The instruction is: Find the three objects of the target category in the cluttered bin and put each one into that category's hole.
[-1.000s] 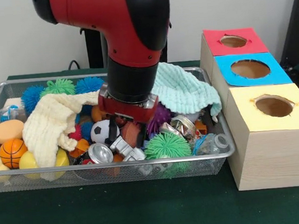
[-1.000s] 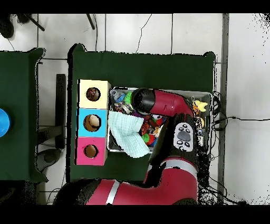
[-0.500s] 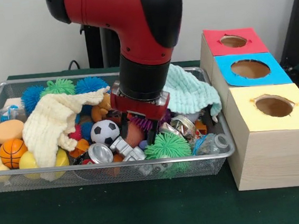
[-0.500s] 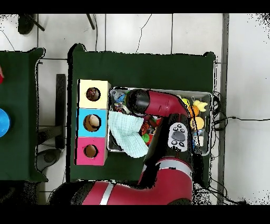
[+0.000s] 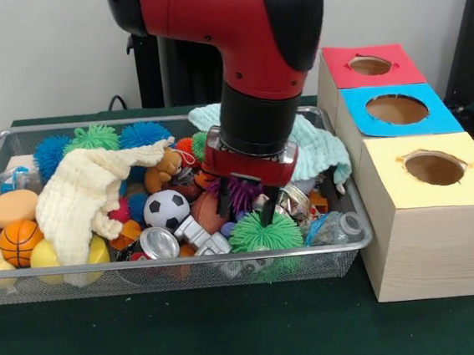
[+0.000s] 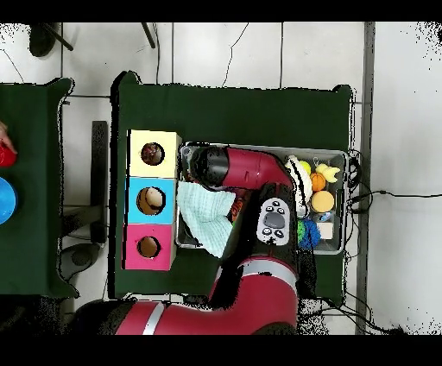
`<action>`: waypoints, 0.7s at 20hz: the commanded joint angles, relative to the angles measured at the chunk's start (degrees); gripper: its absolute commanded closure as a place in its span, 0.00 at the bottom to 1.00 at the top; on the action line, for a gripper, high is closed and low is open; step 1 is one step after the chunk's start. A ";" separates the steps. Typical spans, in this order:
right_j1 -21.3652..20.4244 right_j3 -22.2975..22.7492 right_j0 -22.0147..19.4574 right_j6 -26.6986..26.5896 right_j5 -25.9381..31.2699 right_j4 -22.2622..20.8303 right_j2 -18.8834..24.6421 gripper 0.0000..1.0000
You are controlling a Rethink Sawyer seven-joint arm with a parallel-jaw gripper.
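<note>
My gripper [image 5: 246, 203] hangs low over the right half of the wire bin [image 5: 170, 266], open, with its two dark fingers spread. A purple spiky ball [image 5: 242, 190] shows between and behind the fingers; I cannot tell if they touch it. A green spiky ball [image 5: 265, 232] lies just below, a brown football [image 5: 207, 214] and a soccer ball [image 5: 166, 208] to the left. The wooden box has a red hole [image 5: 371, 65], a blue hole [image 5: 397, 109] and a yellow hole [image 5: 434, 167]. In the overhead view the arm [image 6: 246, 168] hides the gripper.
A cream cloth [image 5: 83, 196] drapes over the bin's left side, a mint cloth [image 5: 314, 149] over its back right. Cans [image 5: 158, 243], a plastic bottle [image 5: 336, 228], a basketball [image 5: 19, 241] and more spiky balls fill the bin. A person's hand [image 6: 4, 138] shows at the overhead view's left edge.
The gripper has moved right across the bin, from over the brown football to over the purple spiky ball. Its fingers stay spread.
</note>
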 commanded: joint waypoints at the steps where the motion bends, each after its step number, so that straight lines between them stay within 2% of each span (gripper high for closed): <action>1: 1.65 2.89 0.76 9.80 -0.70 2.17 4.51 0.00; 14: 3.06 3.55 -0.23 5.62 -4.69 -0.07 6.57 0.00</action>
